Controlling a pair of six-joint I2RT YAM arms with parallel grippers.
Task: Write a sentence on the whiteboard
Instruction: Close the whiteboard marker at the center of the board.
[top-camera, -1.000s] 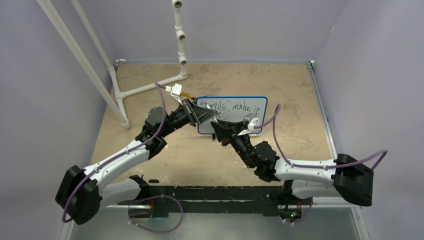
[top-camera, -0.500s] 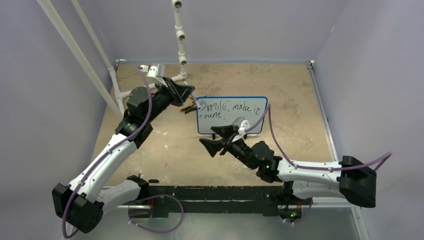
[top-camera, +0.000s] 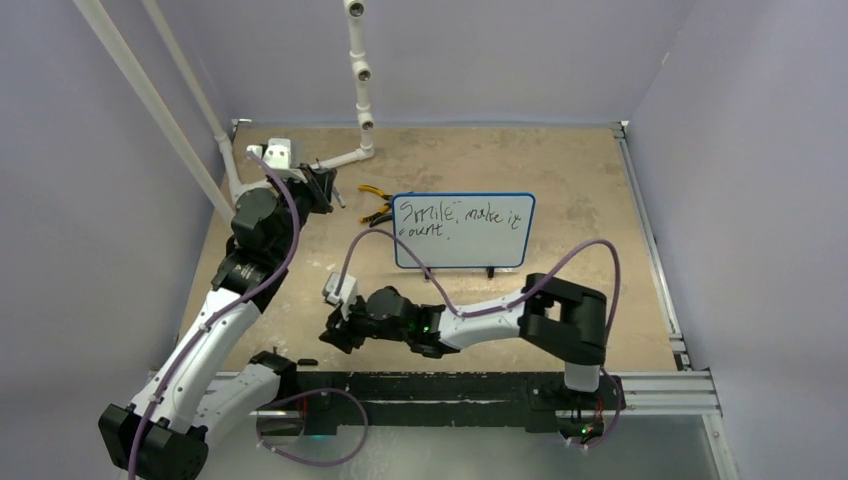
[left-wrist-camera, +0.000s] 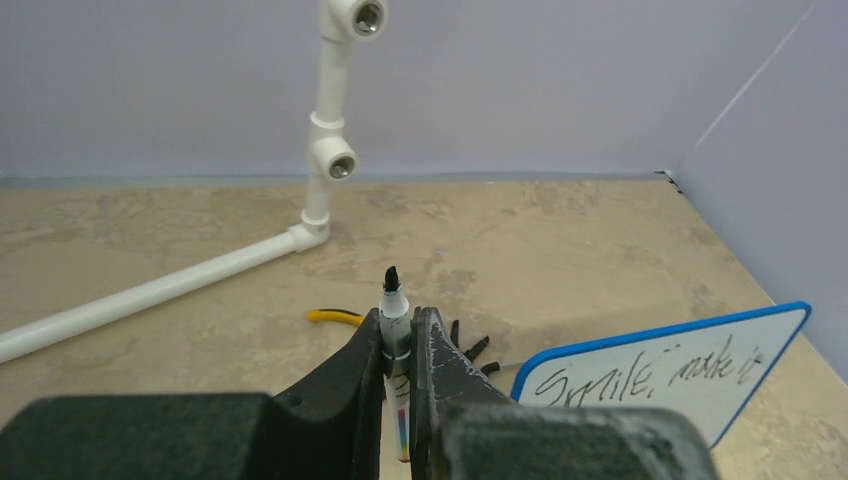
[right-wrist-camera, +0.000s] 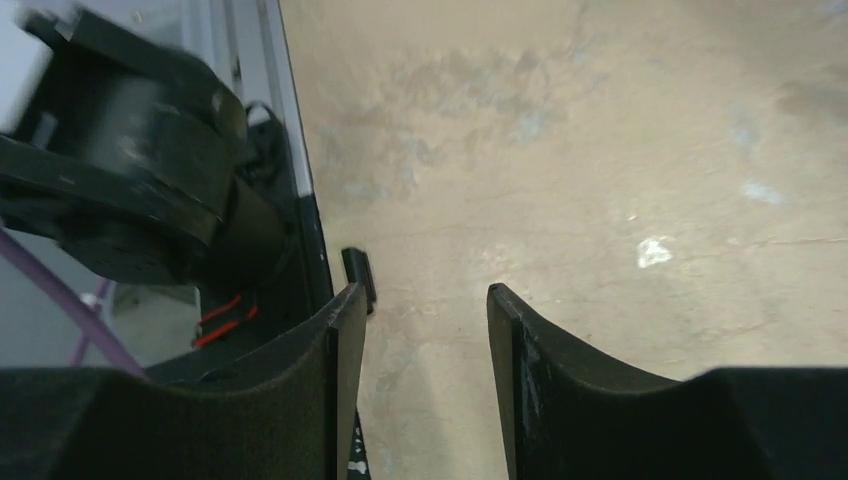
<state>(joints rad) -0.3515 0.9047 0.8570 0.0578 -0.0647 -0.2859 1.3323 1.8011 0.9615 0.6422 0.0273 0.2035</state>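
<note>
Both arms are being pulled back from the whiteboard (top-camera: 480, 248), which is standing on the bench (top-camera: 580, 180) with the sentence (top-camera: 460, 214) apparently finished. The marker (left-wrist-camera: 392, 300) is being clamped in the left fingers (left-wrist-camera: 440, 352), far left. The right fingers (right-wrist-camera: 540, 345), apart and empty, are being held near left. Capping the marker looks next.

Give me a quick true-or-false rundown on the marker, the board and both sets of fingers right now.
1. The left fingers are shut on the marker. True.
2. The board is blank. False: two lines of black writing run across its upper part.
3. The right fingers are open and empty. True.
4. The right fingers touch the board. False: they are low by the near edge of the table, apart from the board.
5. Yellow-handled pliers lie left of the board. True.
</note>
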